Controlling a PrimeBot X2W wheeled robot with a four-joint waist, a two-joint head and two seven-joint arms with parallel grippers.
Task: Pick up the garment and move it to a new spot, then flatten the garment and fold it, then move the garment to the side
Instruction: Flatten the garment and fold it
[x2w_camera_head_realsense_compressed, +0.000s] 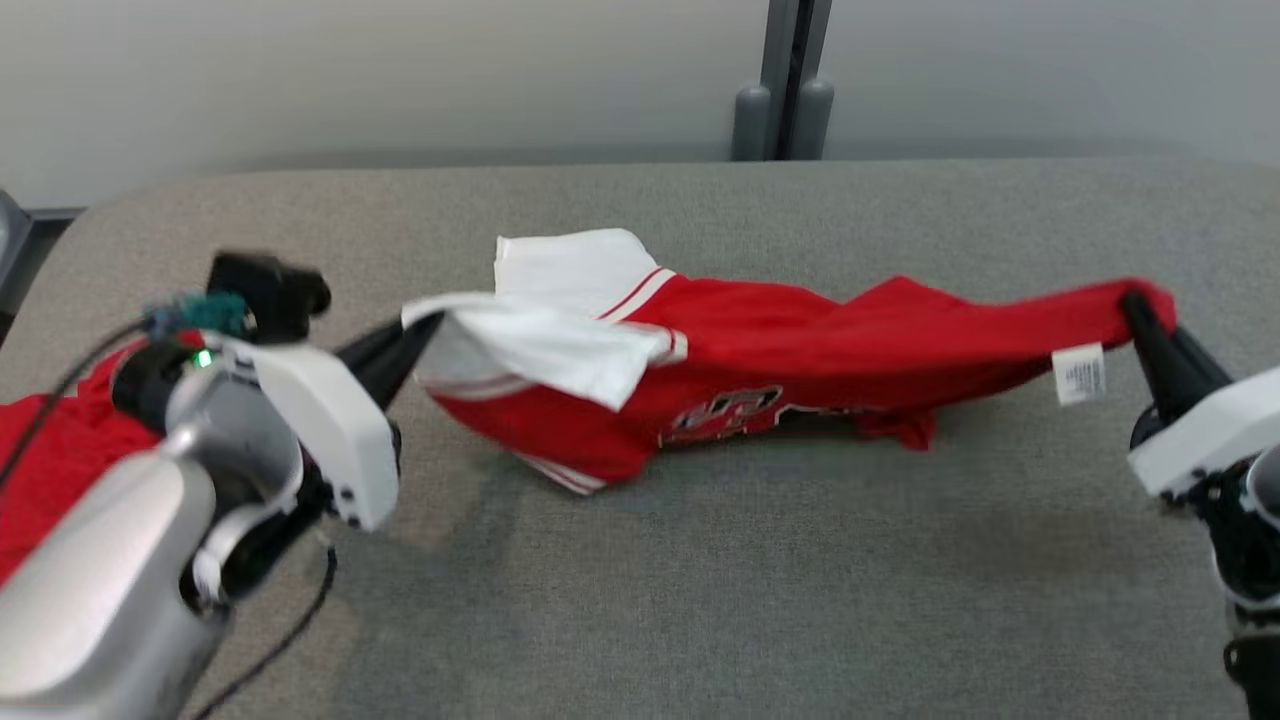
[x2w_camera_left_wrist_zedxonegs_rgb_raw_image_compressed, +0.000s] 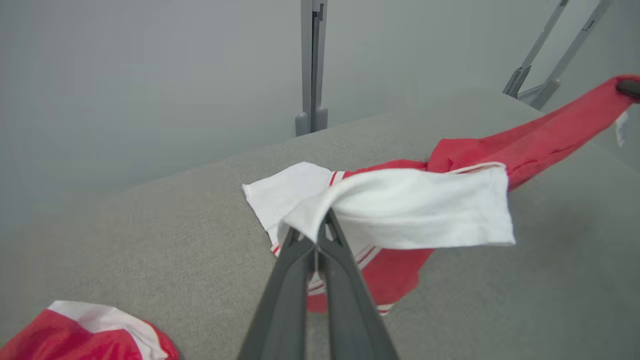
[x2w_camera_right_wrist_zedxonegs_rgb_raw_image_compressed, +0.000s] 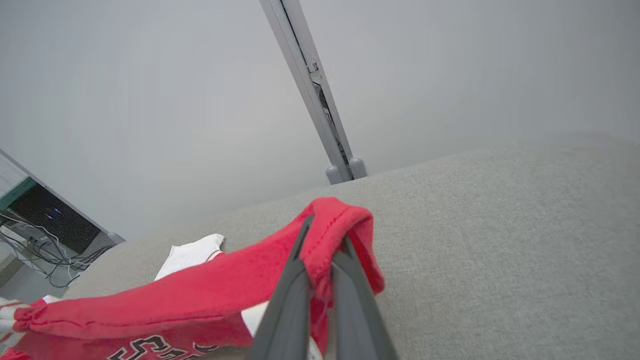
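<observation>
The garment (x2w_camera_head_realsense_compressed: 780, 345) is a red shirt with white sleeves and dark lettering, stretched across the grey padded table (x2w_camera_head_realsense_compressed: 700, 560). My left gripper (x2w_camera_head_realsense_compressed: 425, 325) is shut on a white sleeve edge, lifting it; in the left wrist view the white cloth (x2w_camera_left_wrist_zedxonegs_rgb_raw_image_compressed: 410, 207) drapes over my closed left gripper (x2w_camera_left_wrist_zedxonegs_rgb_raw_image_compressed: 322, 225). My right gripper (x2w_camera_head_realsense_compressed: 1135, 305) is shut on the red hem at the far right, near a white label (x2w_camera_head_realsense_compressed: 1078, 375). The right wrist view shows the red hem (x2w_camera_right_wrist_zedxonegs_rgb_raw_image_compressed: 335, 220) pinched by my right gripper (x2w_camera_right_wrist_zedxonegs_rgb_raw_image_compressed: 322, 237). The shirt's middle sags onto the table.
A second red and white garment (x2w_camera_head_realsense_compressed: 50, 460) lies at the table's left edge, seen also in the left wrist view as a red heap (x2w_camera_left_wrist_zedxonegs_rgb_raw_image_compressed: 85, 335). A grey post (x2w_camera_head_realsense_compressed: 785, 80) stands behind the table against the wall. Cables and equipment (x2w_camera_right_wrist_zedxonegs_rgb_raw_image_compressed: 40, 235) sit off to one side.
</observation>
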